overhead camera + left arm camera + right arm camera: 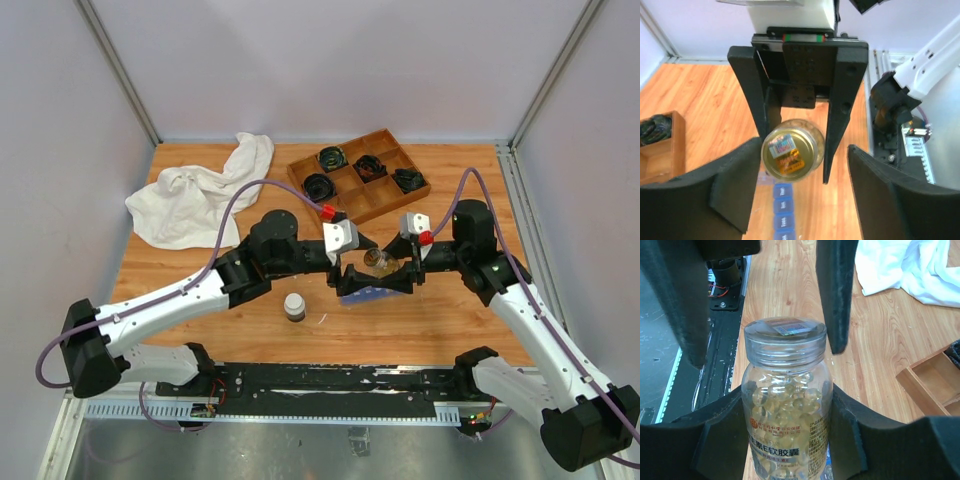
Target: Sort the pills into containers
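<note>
My right gripper is shut on a clear bottle filled with yellowish pills; its clear cap is on. It holds the bottle above the blue pill-organizer strip. My left gripper is open, with its fingers on either side of the cap but apart from it. The strip's closed compartments show below the bottle in the left wrist view. No loose pills are visible.
A small dark bottle with a white cap stands near the front, left of the grippers. A brown wooden divided tray with black coiled cables sits at the back. A white cloth lies at the back left.
</note>
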`<action>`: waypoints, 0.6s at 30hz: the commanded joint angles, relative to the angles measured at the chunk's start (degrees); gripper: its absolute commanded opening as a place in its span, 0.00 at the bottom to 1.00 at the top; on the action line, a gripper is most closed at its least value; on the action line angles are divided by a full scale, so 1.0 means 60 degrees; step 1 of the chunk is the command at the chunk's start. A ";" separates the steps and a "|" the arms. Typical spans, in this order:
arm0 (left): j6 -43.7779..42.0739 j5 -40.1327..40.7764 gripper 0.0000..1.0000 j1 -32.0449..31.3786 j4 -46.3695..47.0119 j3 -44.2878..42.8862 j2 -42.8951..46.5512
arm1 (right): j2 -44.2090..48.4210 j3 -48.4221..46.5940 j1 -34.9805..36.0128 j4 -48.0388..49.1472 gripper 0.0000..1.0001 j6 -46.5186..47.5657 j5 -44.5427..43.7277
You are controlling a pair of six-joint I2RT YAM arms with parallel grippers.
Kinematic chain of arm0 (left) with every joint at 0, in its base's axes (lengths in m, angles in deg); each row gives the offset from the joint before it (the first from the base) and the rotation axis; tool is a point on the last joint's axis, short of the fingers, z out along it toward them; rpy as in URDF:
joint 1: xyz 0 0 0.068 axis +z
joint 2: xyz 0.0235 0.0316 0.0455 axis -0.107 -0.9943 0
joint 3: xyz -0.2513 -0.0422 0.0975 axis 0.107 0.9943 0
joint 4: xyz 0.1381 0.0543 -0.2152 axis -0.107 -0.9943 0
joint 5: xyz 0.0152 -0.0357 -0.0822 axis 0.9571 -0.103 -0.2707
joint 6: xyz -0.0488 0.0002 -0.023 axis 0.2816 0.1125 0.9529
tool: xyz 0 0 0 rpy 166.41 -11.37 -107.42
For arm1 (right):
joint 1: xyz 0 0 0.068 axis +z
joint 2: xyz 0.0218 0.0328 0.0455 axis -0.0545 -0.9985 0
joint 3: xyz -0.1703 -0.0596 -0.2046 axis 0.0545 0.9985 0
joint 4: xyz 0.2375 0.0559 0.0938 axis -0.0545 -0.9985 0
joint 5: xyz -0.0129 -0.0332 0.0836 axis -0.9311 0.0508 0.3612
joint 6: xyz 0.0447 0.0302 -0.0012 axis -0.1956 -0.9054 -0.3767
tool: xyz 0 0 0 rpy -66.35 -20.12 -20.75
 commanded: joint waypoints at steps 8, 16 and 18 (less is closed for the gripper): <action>0.2965 0.1791 0.99 -0.0008 0.3492 0.2731 0.2968 | 0.0076 -0.0205 -0.0163 0.0221 0.06 0.0007 0.0054; 0.5972 0.2950 0.87 -0.0038 0.4231 0.3327 0.3138 | 0.0061 -0.0200 -0.0160 0.0224 0.06 0.0007 0.0013; 0.5664 0.3988 0.82 -0.0362 0.2969 0.2672 0.2833 | 0.0061 -0.0192 -0.0176 0.0222 0.07 0.0014 -0.0011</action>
